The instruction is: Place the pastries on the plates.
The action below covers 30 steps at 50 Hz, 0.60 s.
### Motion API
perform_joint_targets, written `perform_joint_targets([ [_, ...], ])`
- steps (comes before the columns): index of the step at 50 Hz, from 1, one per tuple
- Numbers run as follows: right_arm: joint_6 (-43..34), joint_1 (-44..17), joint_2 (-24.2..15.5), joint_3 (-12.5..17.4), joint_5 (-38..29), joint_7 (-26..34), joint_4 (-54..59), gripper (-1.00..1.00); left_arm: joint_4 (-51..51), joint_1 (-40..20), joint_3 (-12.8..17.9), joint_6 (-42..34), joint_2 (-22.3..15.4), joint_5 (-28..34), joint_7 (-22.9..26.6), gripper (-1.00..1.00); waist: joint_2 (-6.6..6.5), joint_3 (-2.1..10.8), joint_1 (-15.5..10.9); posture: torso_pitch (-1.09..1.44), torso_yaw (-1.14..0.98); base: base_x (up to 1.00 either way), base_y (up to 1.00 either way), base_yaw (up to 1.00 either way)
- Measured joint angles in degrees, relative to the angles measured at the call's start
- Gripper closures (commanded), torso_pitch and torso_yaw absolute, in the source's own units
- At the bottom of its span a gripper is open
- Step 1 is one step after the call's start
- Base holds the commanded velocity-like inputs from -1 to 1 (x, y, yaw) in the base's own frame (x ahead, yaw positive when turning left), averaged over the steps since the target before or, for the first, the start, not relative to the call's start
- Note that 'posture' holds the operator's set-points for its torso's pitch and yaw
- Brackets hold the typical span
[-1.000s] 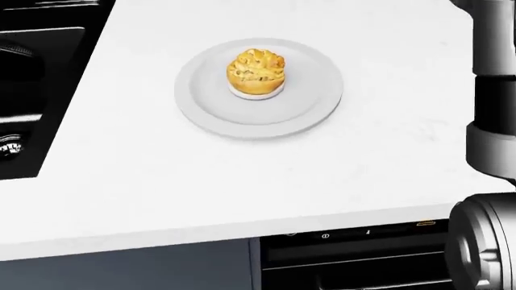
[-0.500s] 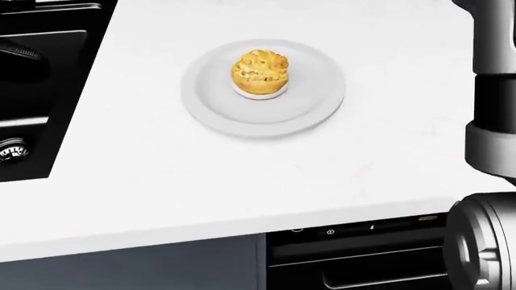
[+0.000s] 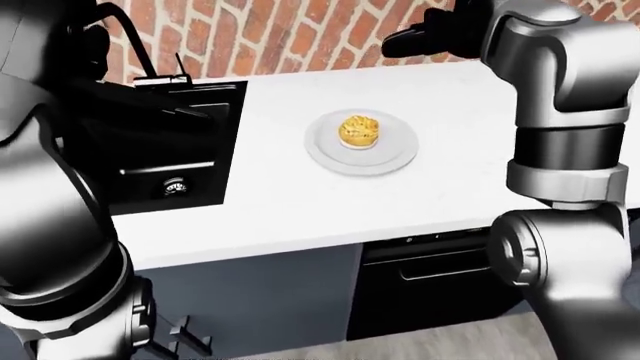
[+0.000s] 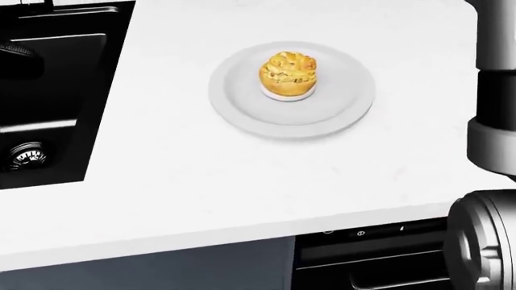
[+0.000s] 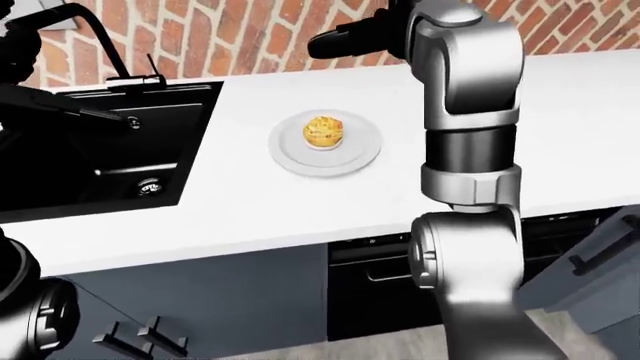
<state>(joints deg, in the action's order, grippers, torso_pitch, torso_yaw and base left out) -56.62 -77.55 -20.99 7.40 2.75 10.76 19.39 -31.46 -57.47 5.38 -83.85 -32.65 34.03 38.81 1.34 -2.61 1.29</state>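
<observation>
A golden pastry [image 4: 288, 75] sits upright a little above the middle of a round white plate [image 4: 242, 106] on the white counter [image 4: 201, 181]. The left-eye view shows the same pastry [image 3: 361, 131] and plate [image 3: 335, 154]. My right hand [image 3: 425, 37] hangs high over the counter near the brick wall, above and to the right of the plate, fingers spread and empty. My left arm [image 3: 40, 225] fills the left-eye view's left side. Its dark hand merges with the black sink, so its state is unclear.
A black sink [image 4: 48, 90] with a drain [image 4: 26, 156] lies left of the plate, with a black faucet [image 3: 125, 30] against the brick wall [image 3: 300, 30]. A dark oven front [image 3: 430, 277] sits under the counter edge. My right arm [image 4: 496, 90] stands along the head view's right edge.
The whole head view has slid right: plate, pastry and sink all shifted right together, so the camera moved. The pastry stays on the plate.
</observation>
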Motion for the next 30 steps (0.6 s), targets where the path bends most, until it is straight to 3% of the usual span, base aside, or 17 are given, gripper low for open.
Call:
perform_joint_targets([
  [3, -0.8, 0.5, -0.2, 0.2, -0.5, -0.5, 1.2, -1.0, 0.4, 0.1, -0.5, -0.1, 0.3, -0.5, 0.5, -1.0, 0.42, 0.63, -0.4, 0.0, 0.0, 0.0, 0.2, 0.0],
  [5, -1.0, 0.2, -0.1, 0.0, -0.5, -0.6, 1.2, -1.0, 0.5, -0.4, -0.3, -0.2, -0.1, -0.5, 0.6, -1.0, -0.38, 0.56, -0.7, 0.0, 0.0, 0.0, 0.2, 0.0],
  [9, -0.7, 0.4, -0.1, -0.1, -0.2, -0.3, 0.3, -1.0, -0.5, -0.9, -0.1, -0.3, -0.5, 0.1, 0.6, -1.0, -3.45, -0.03, -0.7, 0.0, 0.0, 0.0, 0.2, 0.0],
  [11, -0.7, 0.1, -0.1, -0.2, -0.1, -0.3, 0.5, -1.0, -0.3, -0.6, 0.1, 0.1, -0.2, 0.3, 0.5, -1.0, -6.04, 0.3, -0.6, 0.0, 0.0, 0.0, 0.2, 0.0],
  [16, -1.2, 0.6, 1.1, -1.6, 0.5, 0.3, 0.9, -1.0, 0.6, 0.4, 0.8, -0.7, -0.3, 0.7, 0.3, -1.0, -4.66, 0.09, -1.0, 0.0, 0.0, 0.0, 0.2, 0.0],
  [23, -0.2, -0.4, 0.5, -0.7, -0.2, -0.2, 0.8, -1.0, -0.1, -1.0, 0.1, -1.1, -1.1, 1.0, 1.1, -1.0, -1.17, 0.28, -0.6, 0.0, 0.0, 0.0, 0.2, 0.0],
  [26, -0.2, -0.5, 0.3, -0.6, -0.3, -0.2, 0.6, -1.0, 0.2, -1.1, 0.0, -0.8, -1.0, 1.2, 1.0, -1.0, 1.23, 0.43, -0.7, 0.0, 0.0, 0.0, 0.2, 0.0],
  [28, -0.3, 0.2, -0.1, -0.2, -0.4, -0.3, 0.4, -1.0, -0.1, -0.8, -0.8, -0.9, -0.5, 1.2, 1.3, -1.0, -0.03, -0.08, -0.1, 0.0, 0.0, 0.0, 0.2, 0.0],
  [30, -0.9, 0.8, -0.2, 0.3, -0.7, -0.6, 0.9, -1.0, 0.0, -0.7, -1.7, -1.4, -0.5, 0.8, 1.9, -1.0, 0.48, 0.22, -0.2, 0.0, 0.0, 0.0, 0.2, 0.0],
])
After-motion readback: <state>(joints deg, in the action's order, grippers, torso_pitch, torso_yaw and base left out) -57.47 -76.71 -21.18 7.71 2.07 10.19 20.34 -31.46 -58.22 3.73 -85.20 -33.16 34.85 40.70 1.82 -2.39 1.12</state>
